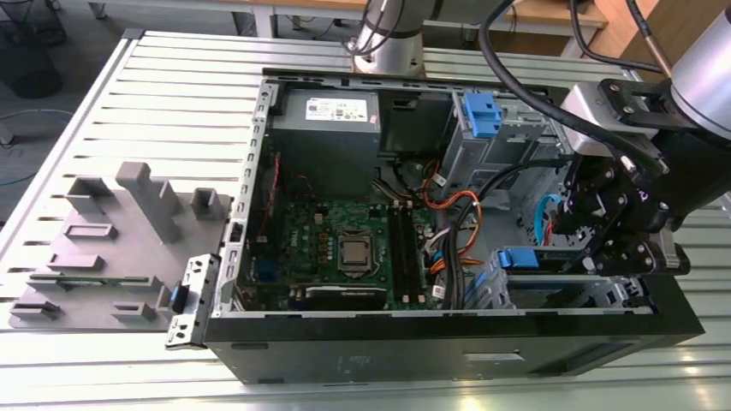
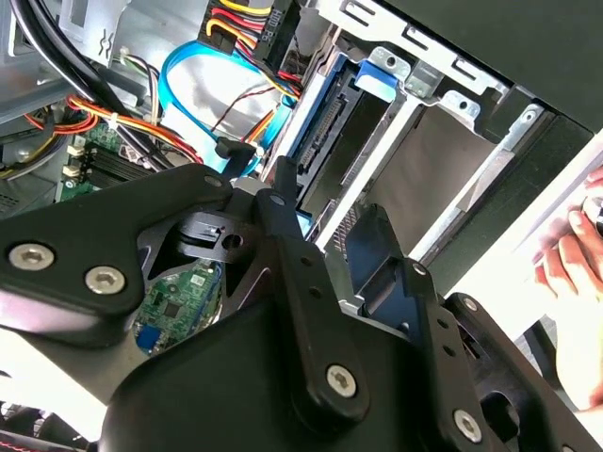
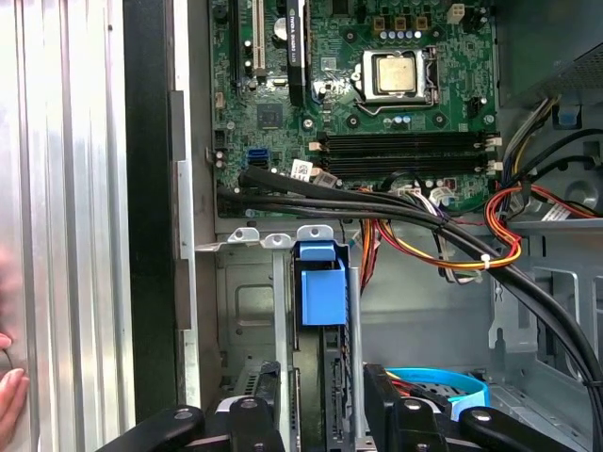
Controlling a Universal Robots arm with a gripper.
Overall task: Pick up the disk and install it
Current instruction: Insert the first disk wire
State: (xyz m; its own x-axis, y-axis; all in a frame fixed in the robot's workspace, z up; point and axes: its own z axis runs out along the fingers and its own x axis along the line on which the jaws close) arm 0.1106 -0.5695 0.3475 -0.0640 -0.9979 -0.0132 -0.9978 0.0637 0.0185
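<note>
Disk (image 3: 322, 287) is found standing on edge in a slot of the drive cage (image 3: 247, 311) inside the open computer case (image 1: 457, 351), toward the exterior view's right. A blue plastic bracket is fitted along its edges and caps its visible end.

In the first wrist view it is met end-on, so that the blue cap and a narrow dark body are presented. In the second wrist view the disk (image 2: 325, 141) is seen from the side, and a black connector strip is revealed on its edge. In the exterior view its blue end (image 1: 520, 257) is seen just beside the gripper (image 1: 605, 248).

The gripper (image 3: 325, 400) is placed directly over the slot and astride the disk. Whether it is clamped on the disk or spread clear of it cannot be told.

Two blue tabs are counted at the drive bays in the exterior view: the disk's own and a bare tab (image 1: 480, 111) in the upper bay. One motherboard (image 1: 342, 248), one grey power supply (image 1: 325, 116) and one light-blue flat cable (image 2: 193, 89) are counted. One person's hand (image 2: 565, 254) is shown beyond the case wall.
</note>
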